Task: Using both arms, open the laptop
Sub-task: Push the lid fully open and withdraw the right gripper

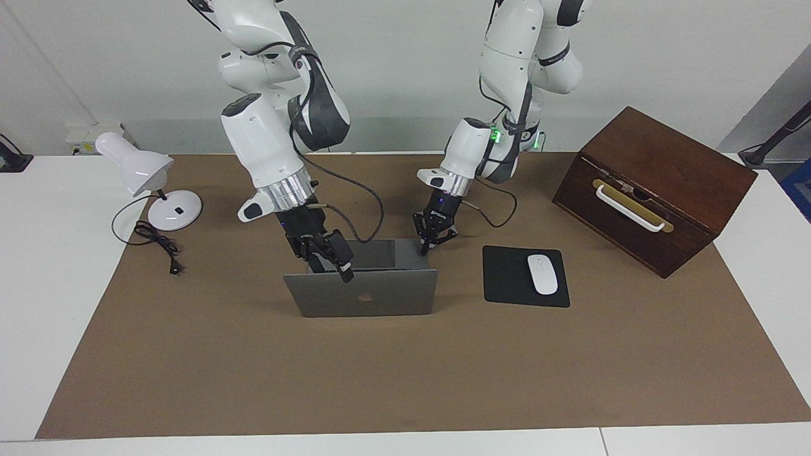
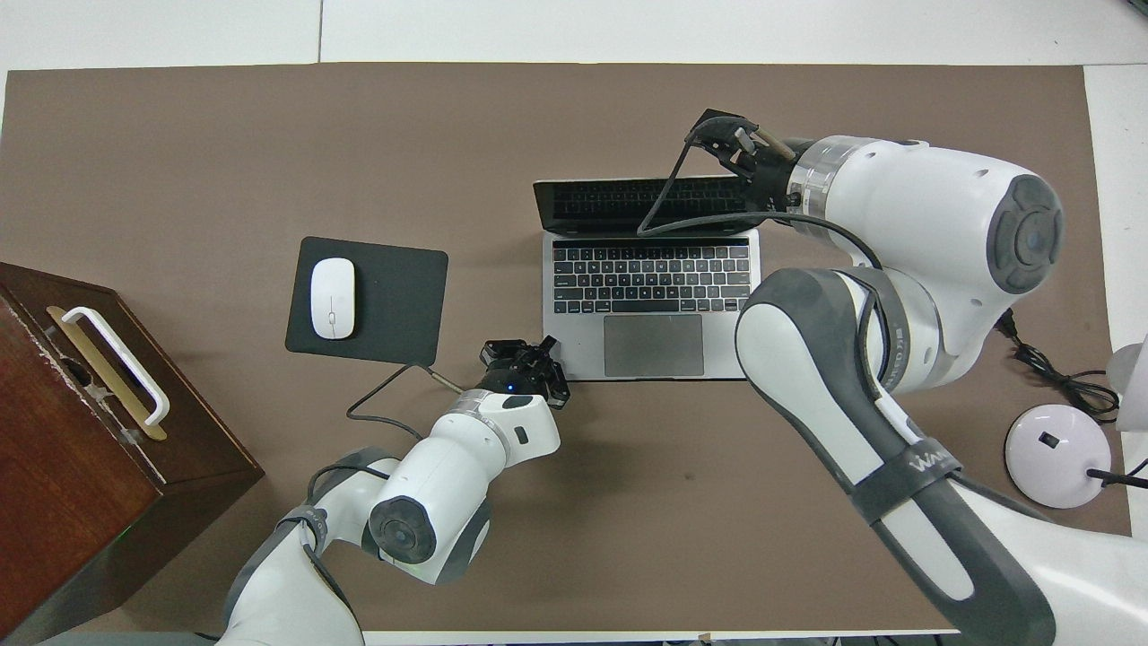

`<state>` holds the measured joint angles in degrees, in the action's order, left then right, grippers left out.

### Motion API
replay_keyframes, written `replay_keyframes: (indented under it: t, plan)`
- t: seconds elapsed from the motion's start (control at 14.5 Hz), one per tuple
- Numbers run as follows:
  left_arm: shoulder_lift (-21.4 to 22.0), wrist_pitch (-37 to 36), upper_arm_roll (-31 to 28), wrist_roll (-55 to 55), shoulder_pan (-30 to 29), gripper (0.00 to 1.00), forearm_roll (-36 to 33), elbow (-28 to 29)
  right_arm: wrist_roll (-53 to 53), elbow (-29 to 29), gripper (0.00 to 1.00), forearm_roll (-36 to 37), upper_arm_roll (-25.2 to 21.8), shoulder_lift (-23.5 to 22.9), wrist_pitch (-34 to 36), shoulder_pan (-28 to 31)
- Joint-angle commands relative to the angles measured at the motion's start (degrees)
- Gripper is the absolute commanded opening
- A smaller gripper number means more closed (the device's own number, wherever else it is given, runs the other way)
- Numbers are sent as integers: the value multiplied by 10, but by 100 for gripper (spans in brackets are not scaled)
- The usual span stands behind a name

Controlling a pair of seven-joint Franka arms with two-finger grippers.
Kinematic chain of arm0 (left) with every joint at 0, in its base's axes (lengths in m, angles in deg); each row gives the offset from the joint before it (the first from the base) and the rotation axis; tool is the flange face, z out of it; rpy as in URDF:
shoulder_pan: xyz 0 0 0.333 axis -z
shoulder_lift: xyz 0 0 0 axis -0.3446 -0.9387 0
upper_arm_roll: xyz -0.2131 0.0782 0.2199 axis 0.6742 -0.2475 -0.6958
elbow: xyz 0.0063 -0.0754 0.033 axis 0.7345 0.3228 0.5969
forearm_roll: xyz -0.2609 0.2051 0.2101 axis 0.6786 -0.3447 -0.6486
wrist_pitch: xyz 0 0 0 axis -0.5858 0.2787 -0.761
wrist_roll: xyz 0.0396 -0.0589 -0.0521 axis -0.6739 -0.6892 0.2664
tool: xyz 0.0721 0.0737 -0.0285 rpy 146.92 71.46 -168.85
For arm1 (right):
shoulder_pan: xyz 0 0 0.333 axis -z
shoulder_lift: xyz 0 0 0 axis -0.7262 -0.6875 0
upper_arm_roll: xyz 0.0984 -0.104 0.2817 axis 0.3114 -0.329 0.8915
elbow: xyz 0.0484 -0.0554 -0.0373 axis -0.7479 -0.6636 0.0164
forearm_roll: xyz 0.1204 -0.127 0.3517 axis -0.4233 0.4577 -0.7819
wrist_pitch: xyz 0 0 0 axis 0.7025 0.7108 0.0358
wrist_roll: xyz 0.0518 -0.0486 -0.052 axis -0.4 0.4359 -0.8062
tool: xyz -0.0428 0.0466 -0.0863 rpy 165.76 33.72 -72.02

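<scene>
**Laptop open, both arms at it**

Laptop [image 1: 361, 285] mid-surface, lid raised past upright. Left end effector [image 1: 423, 246] fingers closed, tips pressed on the base corner nearest the robots, toward the left arm's end. Right end effector [image 1: 339, 263] at the lid's top edge; its fingers are open. Mouse pad [image 1: 507, 278] with white mouse [image 1: 542, 273] beside the laptop; wooden box [image 1: 652, 190] past it. Lamp [image 1: 149, 183] toward the right arm's end. Lid silver-grey, dark logo; keyboard [image 2: 650, 278] exposed.
</scene>
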<state>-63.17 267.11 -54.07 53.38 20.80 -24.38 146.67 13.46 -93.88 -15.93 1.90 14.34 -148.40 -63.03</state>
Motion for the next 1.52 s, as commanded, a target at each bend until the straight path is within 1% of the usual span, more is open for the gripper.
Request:
replay_keyframes:
  t: [0.0,0.21,0.41,0.55,0.69,0.9,1.03,1.1,1.17,1.24,1.38,1.45]
  plan:
    - [-37,4,-6,-2,11,0,-6,-11,-13,33,100,12,3,-16,25,15]
    - [-37,4,-6,-2,11,0,-6,-11,-20,33,100,12,3,-16,30,18]
    - [-36,4,-6,-2,11,0,-6,-11,-18,34,100,11,3,-12,72,18]
    - [-37,4,-6,-2,11,0,-6,-11,-19,40,100,12,0,-2,119,22]
    - [-37,4,-6,2,11,0,-6,-11,-18,68,100,17,0,7,184,34]
    - [-37,5,-4,24,11,0,-2,-23,-17,103,100,21,-4,24,263,35]
    - [-34,4,-3,46,11,0,-2,-26,-16,156,100,22,-15,28,343,36]
    - [-30,4,-3,60,13,0,-2,-26,-19,180,100,32,-25,34,380,37]
    - [-24,3,-3,79,18,0,-2,-29,-24,196,100,58,-33,42,410,38]
    - [-16,3,-3,91,19,0,-2,-31,-52,207,100,84,-37,52,443,39]
    - [-2,-6,1,110,18,0,-2,-32,-134,207,100,115,-38,77,493,61]
    - [10,-33,1,116,18,0,-1,-35,-166,208,100,123,-38,87,516,78]
